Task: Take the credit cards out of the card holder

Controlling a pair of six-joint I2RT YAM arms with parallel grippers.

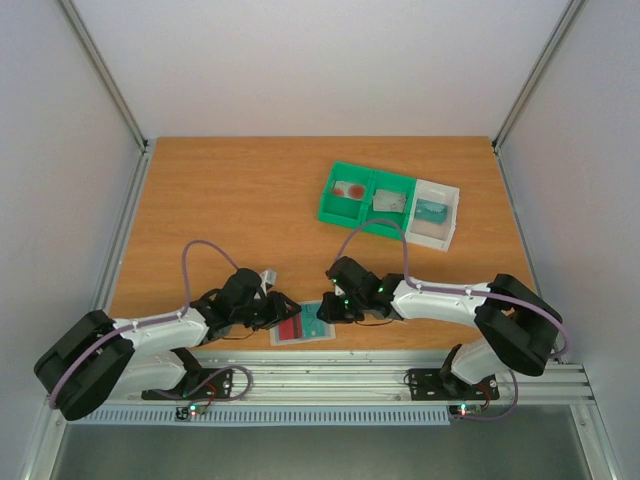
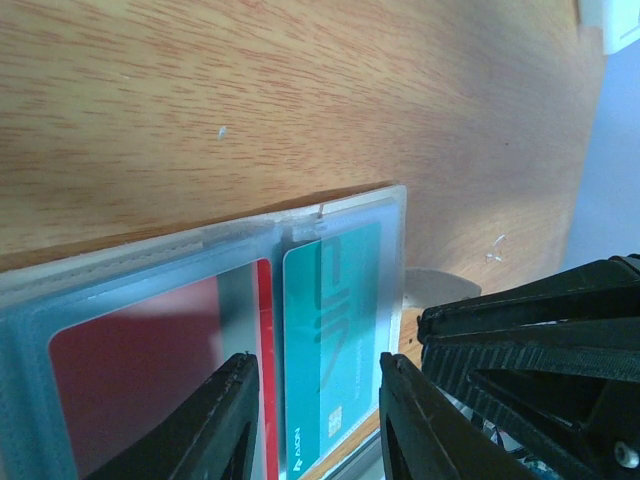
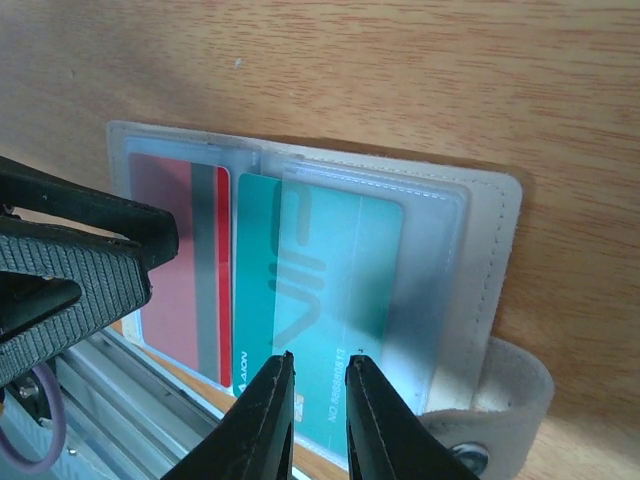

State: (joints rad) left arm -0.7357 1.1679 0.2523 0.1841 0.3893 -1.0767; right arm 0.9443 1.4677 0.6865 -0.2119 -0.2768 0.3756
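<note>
A: Where's the card holder (image 1: 303, 326)?

B: Lying opened flat on the table (image 1: 230, 200), at the near edge, between the two arms. It stops just short of the metal rail (image 3: 110, 375). The tab (image 3: 500, 400) sticks out of the edge on the teal side.

A: Contents?

B: Red card (image 3: 165, 260) and teal card (image 3: 330, 270), side by side in neighbouring pockets. A strip of the teal one, on the side toward the red, shows clear of the pocket film.

A: Right gripper (image 3: 318, 375)?

B: Fingers nearly together, only a thin slit left. Nothing between the pads; the teal shows flat through the slit. Tips are over the teal card's near end. Contact: can't tell.

A: Left gripper (image 2: 315, 375)?

B: Partly open and holding nothing. The teal card sits in the gap between the fingers, and one finger overlaps the red card's edge. Whether the tips touch the holder, can't tell. In the right wrist view it hangs over the red side.

A: The two grippers?

B: Just beside each other over the holder. Touching or not, can't tell.
</note>
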